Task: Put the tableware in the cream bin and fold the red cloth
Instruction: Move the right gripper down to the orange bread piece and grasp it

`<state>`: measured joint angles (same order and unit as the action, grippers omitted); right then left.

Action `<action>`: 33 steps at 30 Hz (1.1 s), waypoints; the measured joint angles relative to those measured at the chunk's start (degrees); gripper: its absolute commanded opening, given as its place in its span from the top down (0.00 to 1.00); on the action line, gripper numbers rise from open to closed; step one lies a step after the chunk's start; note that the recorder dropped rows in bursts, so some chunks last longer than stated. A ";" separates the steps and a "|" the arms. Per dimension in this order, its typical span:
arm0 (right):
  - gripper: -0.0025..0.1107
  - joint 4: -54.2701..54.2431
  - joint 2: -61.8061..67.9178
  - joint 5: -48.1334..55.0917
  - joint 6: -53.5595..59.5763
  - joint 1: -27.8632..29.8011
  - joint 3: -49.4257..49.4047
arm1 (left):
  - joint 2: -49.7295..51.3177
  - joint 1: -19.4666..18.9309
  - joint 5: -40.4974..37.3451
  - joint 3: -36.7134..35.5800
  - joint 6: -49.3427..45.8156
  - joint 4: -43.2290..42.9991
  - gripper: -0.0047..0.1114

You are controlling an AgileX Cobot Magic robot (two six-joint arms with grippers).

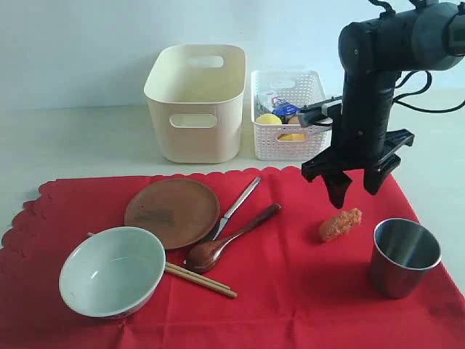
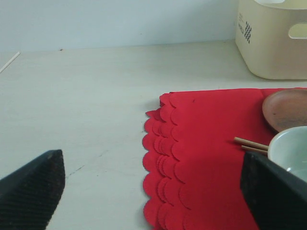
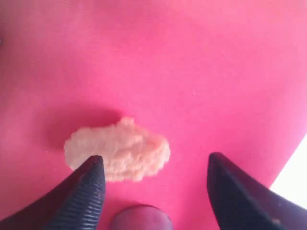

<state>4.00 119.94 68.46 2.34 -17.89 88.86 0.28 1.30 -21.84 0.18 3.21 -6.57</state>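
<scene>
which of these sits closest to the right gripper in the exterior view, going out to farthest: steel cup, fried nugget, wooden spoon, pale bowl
Measured from the right gripper:
1. fried nugget, on the red cloth just under the open jaws, untouched.
2. steel cup, near the cloth's right edge.
3. wooden spoon, mid-cloth.
4. pale bowl, far left.

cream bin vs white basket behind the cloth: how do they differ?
Walls: the cream bin is solid, the white basket perforated.
Height: the cream bin stands taller than the white basket.
Contents: the white basket holds food items. Nothing shows inside the cream bin, though its bottom is hidden.
Shared: both are open-topped and round-cornered, have handle cut-outs, and stand side by side on the table beyond the red cloth.
</scene>
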 measured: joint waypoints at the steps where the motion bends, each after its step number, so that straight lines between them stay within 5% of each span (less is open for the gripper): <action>1: 0.42 0.00 -0.51 -0.04 2.28 0.00 0.00 | 0.00 0.00 0.00 0.00 0.00 0.00 0.15; 18: 0.34 -9.50 -0.79 0.40 45.32 0.00 0.00 | 0.00 0.00 0.00 0.00 0.00 0.00 0.15; 33: 0.40 -3.58 5.39 1.44 50.82 -1.22 0.00 | 0.00 0.00 0.00 0.00 0.00 0.00 0.15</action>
<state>0.43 125.33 69.91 53.17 -19.12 88.86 0.28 1.30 -21.84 0.18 3.21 -6.57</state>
